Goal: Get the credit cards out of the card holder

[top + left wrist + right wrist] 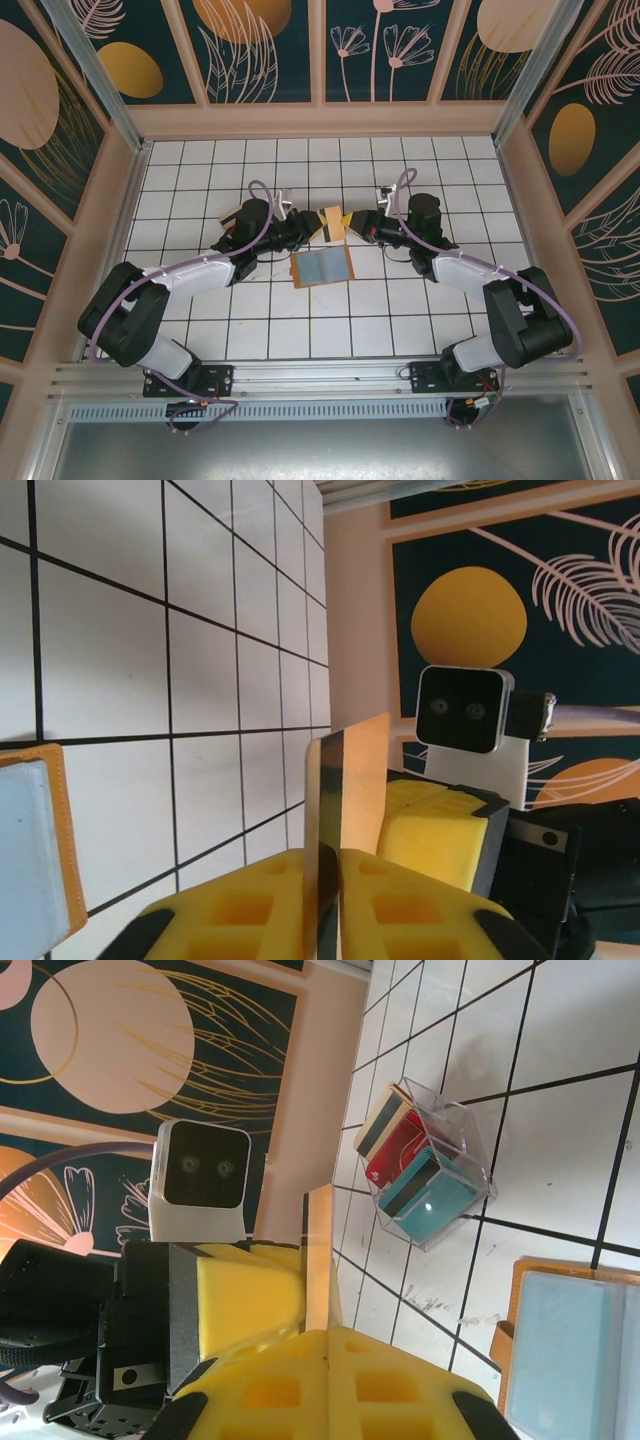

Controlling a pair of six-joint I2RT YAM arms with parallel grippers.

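Orange-tan card (335,226) sits at frame centre in the top view, held above the tiles and pinched by the right gripper only. Left gripper (320,224) is closing around its left end and right gripper (350,226) is clenched on its right end. Left wrist view: yellow pads (400,900) either side of the card, not yet pressed on it. Card holder (323,267) lies open on the white tiled table (400,310) just below the card, grey-blue pockets up, apart from both grippers. Right wrist view: clear box (465,1125) at upper right holds tan, red and teal cards (400,1155) standing on edge. A corner of the card holder is at lower right, near the box, not touching.
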